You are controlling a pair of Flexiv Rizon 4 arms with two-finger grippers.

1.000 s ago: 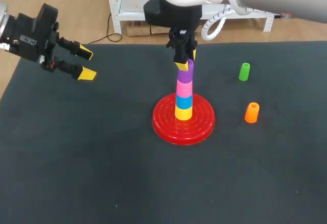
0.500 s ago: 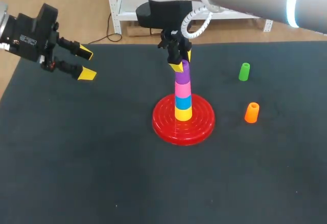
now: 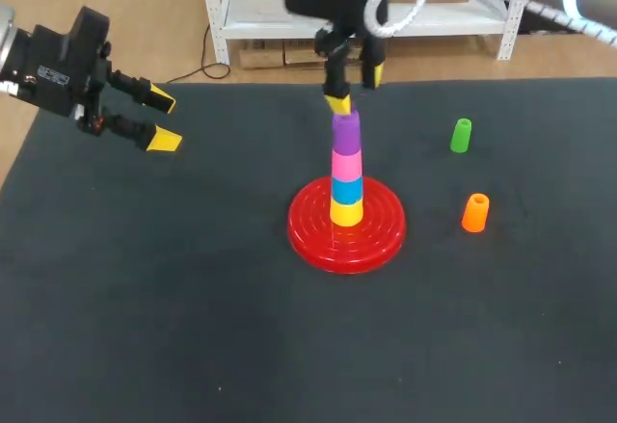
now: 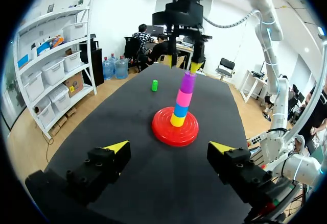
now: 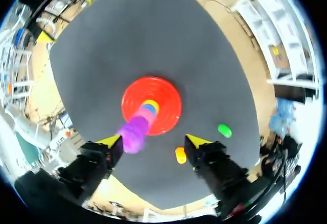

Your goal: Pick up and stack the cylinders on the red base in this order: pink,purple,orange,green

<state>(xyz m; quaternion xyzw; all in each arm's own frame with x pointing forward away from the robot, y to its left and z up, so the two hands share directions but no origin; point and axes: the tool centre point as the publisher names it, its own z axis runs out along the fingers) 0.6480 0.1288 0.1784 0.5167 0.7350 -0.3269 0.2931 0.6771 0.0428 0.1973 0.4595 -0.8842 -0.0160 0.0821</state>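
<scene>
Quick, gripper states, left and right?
Left gripper: open, empty.
Right gripper: open above the purple cylinder, holding nothing.

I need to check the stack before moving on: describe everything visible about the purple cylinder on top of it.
The purple plastic-looking cylinder is small, glossy and slightly tapered. It stands upright as the top piece of the stack. It sits directly on the pink cylinder, which rests on a blue cylinder and a yellow cylinder on the round red ribbed base. The right gripper hangs just above it, open and not clamping it. Whether one yellow tip brushes its top is unclear.
</scene>
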